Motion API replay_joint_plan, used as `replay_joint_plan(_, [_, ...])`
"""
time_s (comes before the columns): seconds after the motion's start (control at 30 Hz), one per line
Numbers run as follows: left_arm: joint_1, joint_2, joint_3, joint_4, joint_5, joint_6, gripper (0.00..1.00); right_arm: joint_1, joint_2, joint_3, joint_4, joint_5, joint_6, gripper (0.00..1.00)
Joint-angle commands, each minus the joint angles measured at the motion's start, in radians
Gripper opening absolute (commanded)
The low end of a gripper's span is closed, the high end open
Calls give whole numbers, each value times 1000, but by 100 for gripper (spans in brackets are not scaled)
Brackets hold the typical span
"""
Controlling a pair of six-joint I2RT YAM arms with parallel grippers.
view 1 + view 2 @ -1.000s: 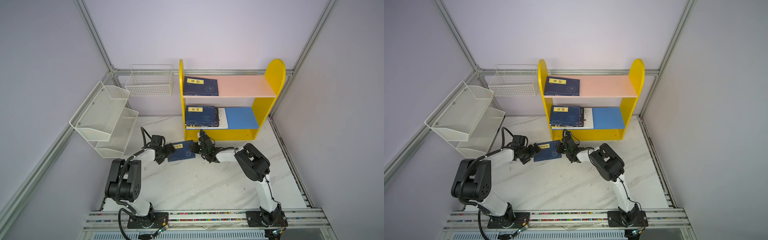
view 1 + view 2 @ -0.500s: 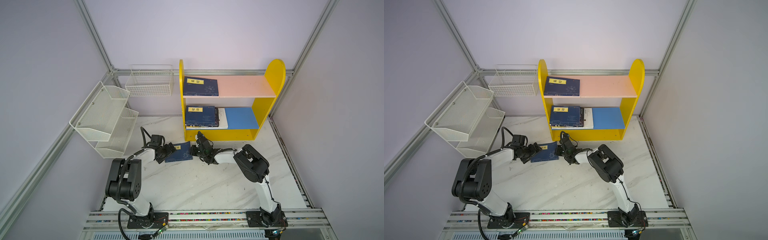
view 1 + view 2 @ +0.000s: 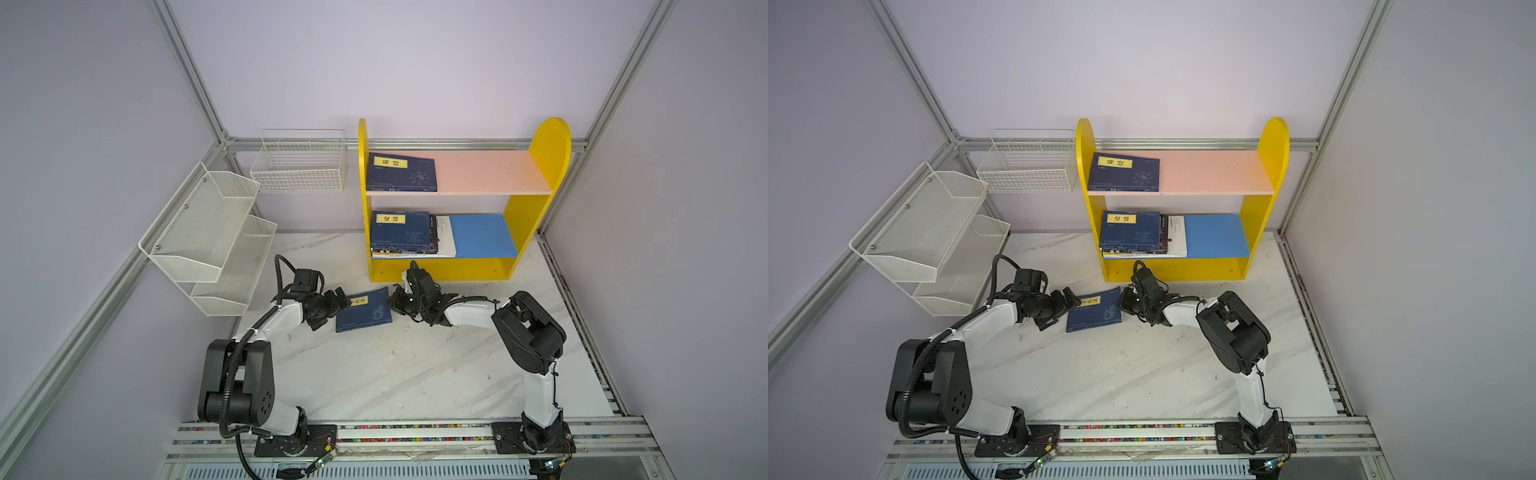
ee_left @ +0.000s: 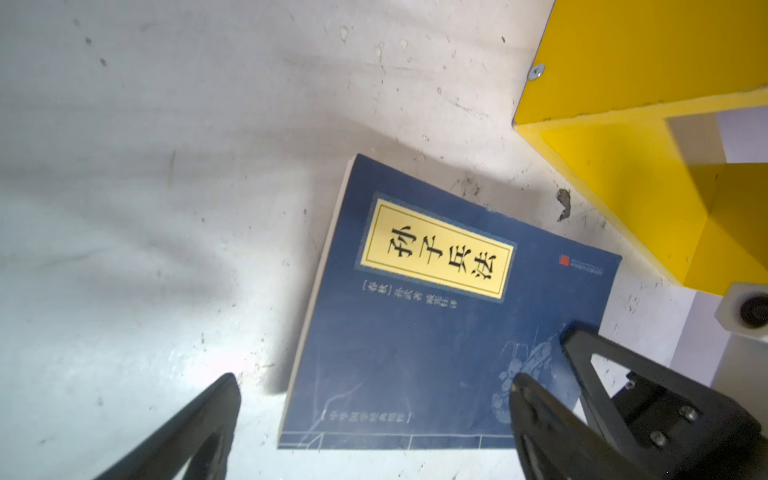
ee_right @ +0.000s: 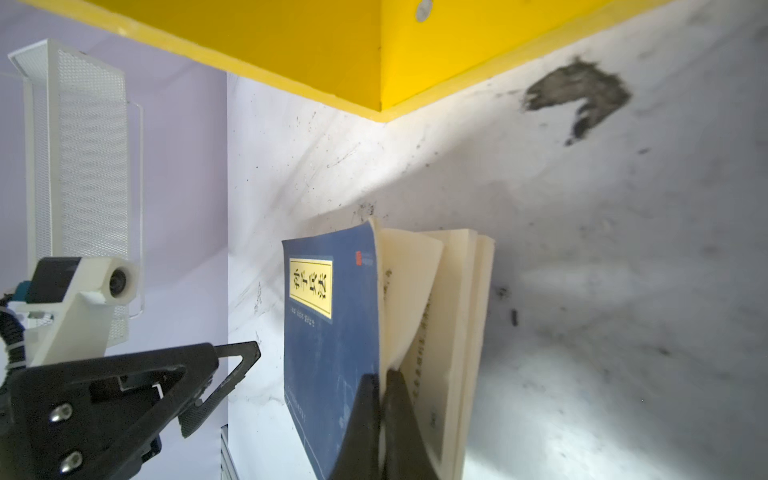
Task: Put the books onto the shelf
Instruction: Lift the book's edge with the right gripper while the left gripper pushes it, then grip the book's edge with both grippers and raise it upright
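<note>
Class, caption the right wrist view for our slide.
Right gripper pinches the navy book by its cover, pages fanning, near the shelf.

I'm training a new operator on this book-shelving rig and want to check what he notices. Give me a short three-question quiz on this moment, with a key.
1. True or false: the left gripper is shut on the navy book lying on the table.
2. The right gripper is: A open above the book; B shut on the book's cover edge, with most pages fanned free; C shut on nothing.
3. How many books lie on the pink upper board of the shelf?

Key: 1 false, its jaws stand open. 2 B. 3 one.
</note>
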Motion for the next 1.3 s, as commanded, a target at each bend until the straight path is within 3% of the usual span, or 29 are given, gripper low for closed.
replay_joint_plan(0.0, [5,-11,-40,-61,81,30,100,-31,-31,-53,-11,-75,65,0])
replay_joint_plan(0.27, [4,-1,-137,130,272,-112,100,-67,-7,-88,-4,-167,116,0])
replay_joint_plan(0.53, [-14,60,-136,134,277,-128,100,-100,56,-143,134,-285,232,0])
replay_joint_plan(0.83, [-53,135,-107,230,302,-179,94,-110,76,-136,135,-319,232,0])
replay_joint_plan(1.17, [-58,84,-114,427,335,-255,92,-136,97,-115,146,-384,256,0])
replay_joint_plan(1.27, [-58,89,-102,366,291,-234,94,-161,87,-118,156,-420,282,0])
